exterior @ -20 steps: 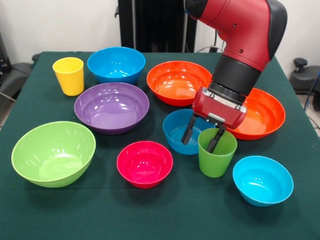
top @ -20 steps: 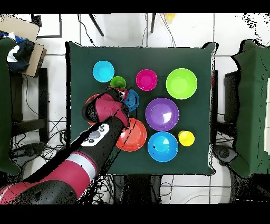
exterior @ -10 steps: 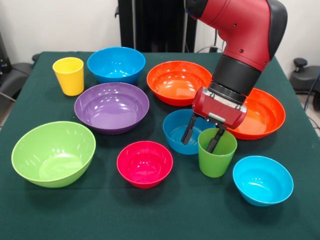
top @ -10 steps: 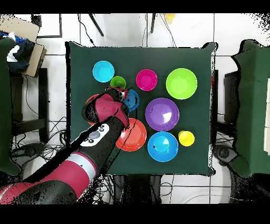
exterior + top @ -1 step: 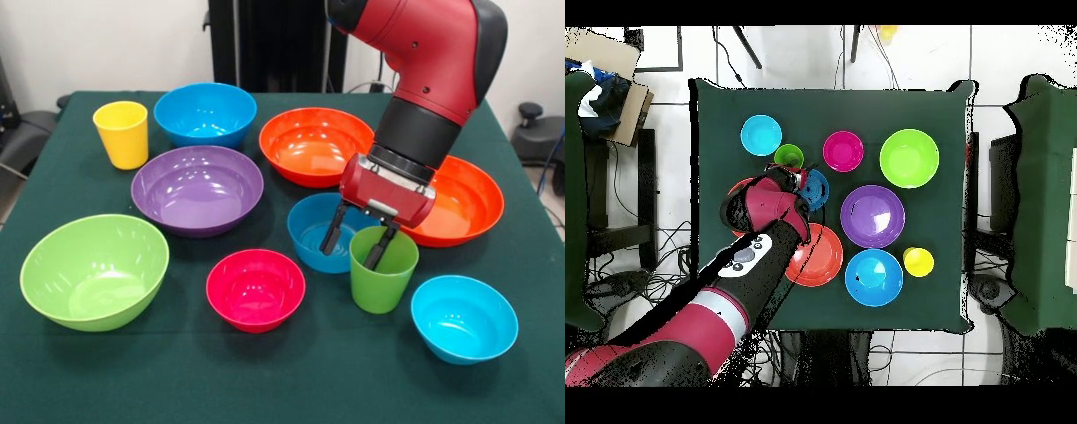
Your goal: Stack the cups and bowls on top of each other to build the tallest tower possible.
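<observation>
Bowls (image 5: 196, 188): eight (all apart) | cups (image 5: 382, 268): two | pincer (image 5: 357, 246): one

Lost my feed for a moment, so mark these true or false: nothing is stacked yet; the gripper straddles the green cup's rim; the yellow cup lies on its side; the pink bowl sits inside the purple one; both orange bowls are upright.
1. Nothing is stacked yet. True.
2. The gripper straddles the rim of the green cup. True: one finger is inside, one outside.
3. The yellow cup lies on its side. False: it stands upright.
4. The pink bowl sits inside the purple bowl. False: it rests on the table.
5. Both orange bowls are upright. True.
</observation>
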`<state>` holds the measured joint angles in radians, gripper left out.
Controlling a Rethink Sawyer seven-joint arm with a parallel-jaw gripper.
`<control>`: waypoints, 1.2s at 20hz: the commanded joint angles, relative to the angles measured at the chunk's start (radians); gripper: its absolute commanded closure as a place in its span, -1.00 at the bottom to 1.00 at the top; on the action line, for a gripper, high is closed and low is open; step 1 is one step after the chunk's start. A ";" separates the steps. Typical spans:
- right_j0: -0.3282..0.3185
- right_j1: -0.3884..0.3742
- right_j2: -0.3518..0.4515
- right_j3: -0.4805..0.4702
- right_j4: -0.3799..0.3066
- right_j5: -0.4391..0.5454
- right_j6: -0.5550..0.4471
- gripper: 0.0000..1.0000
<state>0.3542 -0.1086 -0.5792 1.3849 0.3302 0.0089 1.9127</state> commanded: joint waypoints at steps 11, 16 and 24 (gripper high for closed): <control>-0.012 -0.022 0.107 -0.015 0.010 0.030 0.154 -1.00; -0.011 -0.022 0.102 -0.015 0.003 0.024 0.149 -1.00; -0.021 -0.029 0.116 -0.015 0.008 0.045 0.151 -1.00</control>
<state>0.3514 -0.1349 -0.5792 1.3851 0.3297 0.0089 1.9127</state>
